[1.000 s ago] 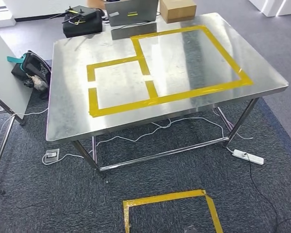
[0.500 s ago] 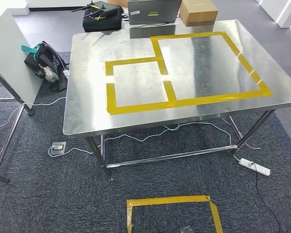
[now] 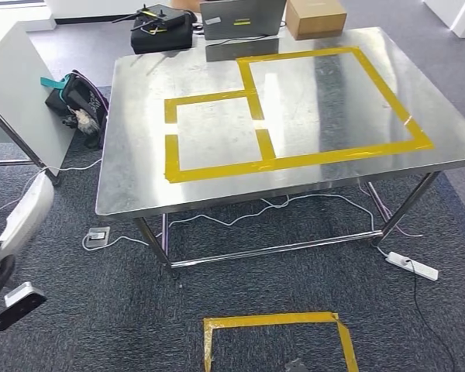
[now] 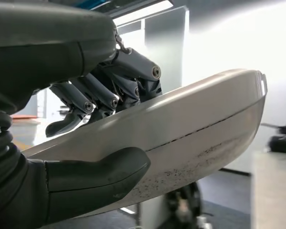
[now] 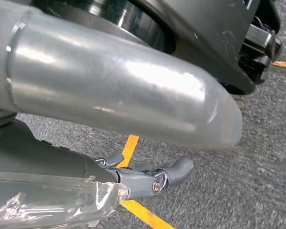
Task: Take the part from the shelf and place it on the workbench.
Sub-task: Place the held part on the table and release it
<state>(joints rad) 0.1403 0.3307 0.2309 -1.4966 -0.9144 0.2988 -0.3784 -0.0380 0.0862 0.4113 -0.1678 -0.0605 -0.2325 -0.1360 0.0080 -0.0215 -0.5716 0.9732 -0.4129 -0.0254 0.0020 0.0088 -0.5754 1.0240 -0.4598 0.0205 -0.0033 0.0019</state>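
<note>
**A:** Part (image 4: 192,124), a long pale curved panel, sits clamped in the left robot hand (image 4: 98,138) — thumb (image 4: 98,176) pressed along one face, dark fingers (image 4: 109,90) curled over the other. Where does that put it in the wider scene?

**B:** Low at the robot's left side. In the head view the pale part (image 3: 28,213) now pokes in at the near left edge above the carpet, where half a second ago that corner showed carpet alone. It is carried, well short of the table (image 3: 131,194).

**A:** And the right robot hand (image 5: 152,179)?

**B:** Hanging over the carpet near a strip of yellow floor tape (image 5: 134,205), fingers loosely extended, nothing in them.

**A:** What else has shifted?

**B:** The whole frame. Over the last second the table has slid across the picture, which reads as the camera turning with the robot, not the furniture moving. The taped floor square (image 3: 277,333) lies just ahead of the robot's feet, the table beyond it.

**A:** Meaning for the task?

**B:** Pick-up looks done; the robot appears to be lining up on the table for the placing. The taped yellow rectangles (image 3: 218,132) on the steel top lie bare, likely the drop zone.

**A:** Farther back?

**B:** A laptop (image 3: 242,17), a cardboard box (image 3: 315,15) and a black case (image 3: 160,31) at the table's far edge; a bag (image 3: 78,105) on the floor to the left.
</note>
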